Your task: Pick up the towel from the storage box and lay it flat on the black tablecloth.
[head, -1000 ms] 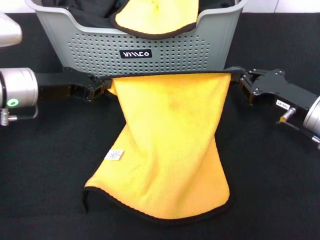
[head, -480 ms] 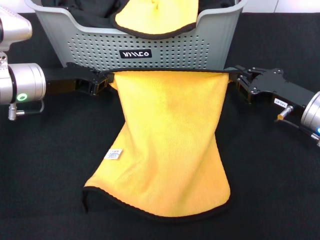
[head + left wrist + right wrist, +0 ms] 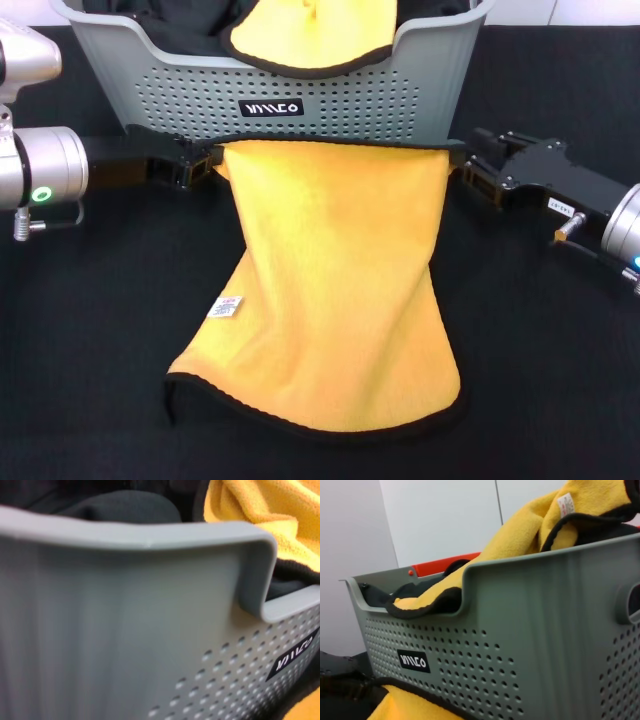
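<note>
The yellow-orange towel [image 3: 330,290] hangs stretched by its top edge just in front of the storage box [image 3: 400,90]. Its lower half lies on the black tablecloth [image 3: 80,330], with the small white label [image 3: 224,306] facing up. My left gripper [image 3: 205,165] is shut on the top left corner. At the top right corner my right gripper [image 3: 462,168] is opening to let go of the towel. The right wrist view shows the box wall [image 3: 560,630] close up and the held towel [image 3: 410,707] below it.
A second yellow cloth [image 3: 310,35] drapes over the box's front rim, beside plain black fabric [image 3: 170,25] inside. The left wrist view looks at the box corner [image 3: 125,620] from very near. Tablecloth spreads on both sides and in front of the towel.
The left gripper has carried its end of the towel's top edge a little farther back, toward the box wall. The right gripper has shifted slightly left. The lower part has stayed on the tablecloth.
</note>
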Motion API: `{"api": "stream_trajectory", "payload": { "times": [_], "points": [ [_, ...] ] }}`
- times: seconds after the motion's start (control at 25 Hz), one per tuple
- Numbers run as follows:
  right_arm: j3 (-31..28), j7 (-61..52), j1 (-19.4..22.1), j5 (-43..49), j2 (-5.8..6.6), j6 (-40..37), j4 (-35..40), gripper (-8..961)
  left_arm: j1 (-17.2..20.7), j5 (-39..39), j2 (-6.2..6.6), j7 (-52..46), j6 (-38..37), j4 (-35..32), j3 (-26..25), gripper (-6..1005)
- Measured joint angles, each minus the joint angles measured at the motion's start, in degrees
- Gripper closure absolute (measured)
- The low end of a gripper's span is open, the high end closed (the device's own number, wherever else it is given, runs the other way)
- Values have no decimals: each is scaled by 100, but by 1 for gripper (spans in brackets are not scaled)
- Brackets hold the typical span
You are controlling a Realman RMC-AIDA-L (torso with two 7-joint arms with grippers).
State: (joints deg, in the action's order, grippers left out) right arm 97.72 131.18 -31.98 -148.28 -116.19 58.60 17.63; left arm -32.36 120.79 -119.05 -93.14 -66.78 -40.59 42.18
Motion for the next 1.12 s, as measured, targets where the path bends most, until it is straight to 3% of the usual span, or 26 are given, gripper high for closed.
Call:
{"api": "stream_trajectory", "payload": {
  "times": [0.28, 0.52, 0.6, 0.72, 1.12],
  "points": [
    [-22, -88, 100, -36, 0, -31, -41, 619, 44, 15, 12, 33, -24, 83, 0, 739],
    [-46, -268, 178, -29, 11, 16, -9, 386, 69, -3, 50, 142, -116, 59, 60, 602],
    [-8, -399, 169, 19, 25, 15, -10, 358, 78, -29, 52, 180, -176, 37, 55, 556],
    [67, -549, 138, 187, 32, 11, -34, 358, 88, -106, 52, 276, -283, 31, 38, 488],
    [33, -638, 385, 295, 30, 615, 32, 360, 248, -486, 86, 960, -1121, 24, 21, 468]
  ]
}}
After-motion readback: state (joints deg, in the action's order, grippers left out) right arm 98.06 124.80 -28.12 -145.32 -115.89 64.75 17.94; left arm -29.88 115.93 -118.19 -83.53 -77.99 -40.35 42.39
